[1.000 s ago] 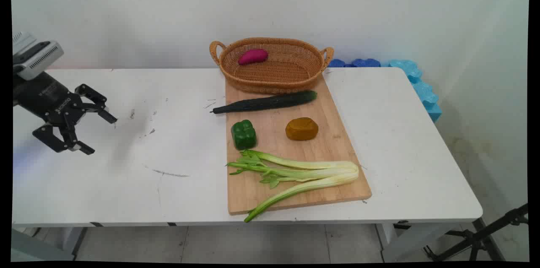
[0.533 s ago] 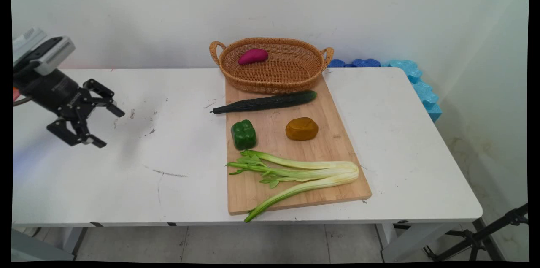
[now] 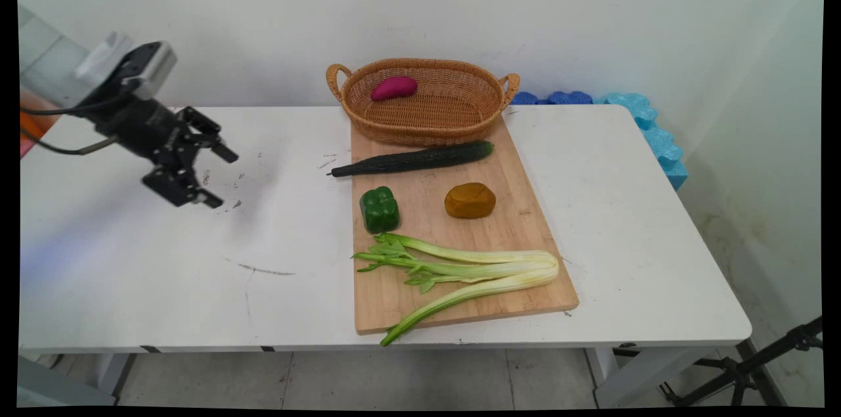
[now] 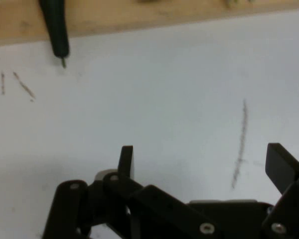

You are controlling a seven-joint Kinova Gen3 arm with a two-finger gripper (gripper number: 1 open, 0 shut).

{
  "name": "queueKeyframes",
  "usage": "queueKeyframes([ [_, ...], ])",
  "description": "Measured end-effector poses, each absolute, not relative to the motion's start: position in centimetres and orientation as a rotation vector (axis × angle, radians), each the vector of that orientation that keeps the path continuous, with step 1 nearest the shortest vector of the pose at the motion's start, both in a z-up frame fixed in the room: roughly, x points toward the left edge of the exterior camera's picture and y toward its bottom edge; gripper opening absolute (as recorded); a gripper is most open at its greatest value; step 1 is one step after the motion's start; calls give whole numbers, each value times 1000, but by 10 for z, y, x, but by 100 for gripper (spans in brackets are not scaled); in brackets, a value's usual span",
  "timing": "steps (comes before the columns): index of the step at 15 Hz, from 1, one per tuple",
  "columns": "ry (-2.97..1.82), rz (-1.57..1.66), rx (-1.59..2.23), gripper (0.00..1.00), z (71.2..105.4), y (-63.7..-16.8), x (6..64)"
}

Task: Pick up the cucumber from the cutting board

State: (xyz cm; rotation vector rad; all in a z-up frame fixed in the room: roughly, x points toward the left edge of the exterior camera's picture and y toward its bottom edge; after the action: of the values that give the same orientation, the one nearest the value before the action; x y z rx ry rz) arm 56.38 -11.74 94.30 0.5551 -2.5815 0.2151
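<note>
My arm's white link at the frame's left, grey-and-black camera block on the wrist, black cables looping beneath it, black two-finger gripper of angular linkage bars, silver screw heads at the joints, flat squared black fingertips.

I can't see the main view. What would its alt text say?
A black gripper, open and empty, hovers over the white table's left side. To its right, a wooden board holds a cucumber, green pepper, brown lump, celery and a wicker basket.
</note>
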Motion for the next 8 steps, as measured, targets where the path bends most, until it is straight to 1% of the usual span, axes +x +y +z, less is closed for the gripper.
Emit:
queueKeyframes([
  [8, -2542, 325, 679, 100, 935, -169, 507],
])
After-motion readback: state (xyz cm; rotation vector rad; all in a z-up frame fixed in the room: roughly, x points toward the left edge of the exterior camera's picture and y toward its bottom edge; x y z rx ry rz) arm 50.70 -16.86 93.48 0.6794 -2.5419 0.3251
